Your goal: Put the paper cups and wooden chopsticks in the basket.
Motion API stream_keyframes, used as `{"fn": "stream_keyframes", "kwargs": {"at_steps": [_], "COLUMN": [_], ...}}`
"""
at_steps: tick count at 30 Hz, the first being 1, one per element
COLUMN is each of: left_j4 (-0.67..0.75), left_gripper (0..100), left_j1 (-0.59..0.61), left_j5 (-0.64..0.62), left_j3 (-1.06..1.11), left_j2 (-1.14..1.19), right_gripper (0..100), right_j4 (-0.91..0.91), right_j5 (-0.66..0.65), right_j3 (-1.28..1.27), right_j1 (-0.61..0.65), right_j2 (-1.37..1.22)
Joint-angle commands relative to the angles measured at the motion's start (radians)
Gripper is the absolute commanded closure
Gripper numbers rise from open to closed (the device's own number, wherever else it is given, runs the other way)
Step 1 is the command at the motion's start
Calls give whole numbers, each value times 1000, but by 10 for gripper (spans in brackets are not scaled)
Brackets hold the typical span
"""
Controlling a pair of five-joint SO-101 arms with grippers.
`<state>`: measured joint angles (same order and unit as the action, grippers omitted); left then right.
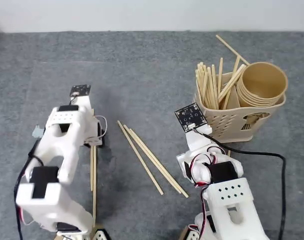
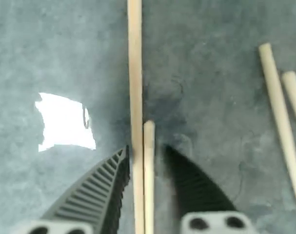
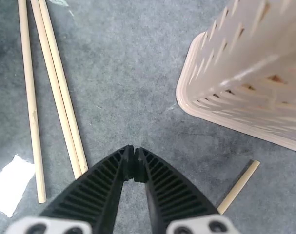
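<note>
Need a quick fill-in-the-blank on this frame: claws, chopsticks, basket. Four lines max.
1. The left claw straddles ___ wooden chopsticks.
2. The right claw is ___ and empty.
3. Between the arms, ___ loose chopsticks lie on the table.
4. The basket holding the paper cups stands by the ___ arm.
Missing words: two; shut; three; right.

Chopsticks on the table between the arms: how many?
3 chopsticks: a single one nearer the left arm, a touching pair beside it. Others may hide under the arms.
</note>
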<state>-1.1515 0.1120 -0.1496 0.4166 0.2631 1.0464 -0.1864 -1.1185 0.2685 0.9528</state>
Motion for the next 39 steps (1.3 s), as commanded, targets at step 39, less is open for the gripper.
{"fn": "stream_keyframes", "kwargs": {"at_steps": [39], "left_j4": [-279], "left_gripper": [857], "left_j1": [-18], "left_j5": [40], "left_j3": [-108], "left_j2": [-199], "right_gripper": [989], "right_j4": [-7], "right_j5": [2], "right_j3": [3], "right_j1": [-5], "right_j2": [19]}}
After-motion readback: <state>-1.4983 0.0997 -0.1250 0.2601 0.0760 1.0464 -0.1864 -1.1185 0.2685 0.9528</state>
